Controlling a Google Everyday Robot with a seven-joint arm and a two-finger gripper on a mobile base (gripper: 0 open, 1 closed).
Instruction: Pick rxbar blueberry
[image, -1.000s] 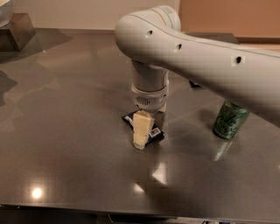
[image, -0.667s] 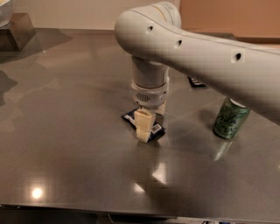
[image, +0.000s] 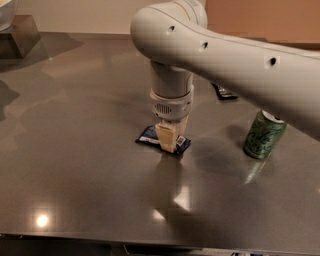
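The rxbar blueberry (image: 148, 135) is a flat dark-blue wrapper with a white barcode patch, lying on the grey table (image: 75, 150) near its middle. My gripper (image: 168, 140) points straight down from the white arm and stands right on the middle of the bar, hiding its centre. The bar's ends show on either side of the gripper. The bar lies flat on the table.
A green can (image: 263, 134) stands upright to the right of the bar. A smaller black wrapper (image: 225, 93) lies behind, partly hidden by the arm. A dark block (image: 22, 37) sits at the far left corner. The table's front edge runs along the bottom.
My gripper has stayed in place and is closing over the bar. The bar has turned slightly; the can and the black wrapper have not moved.
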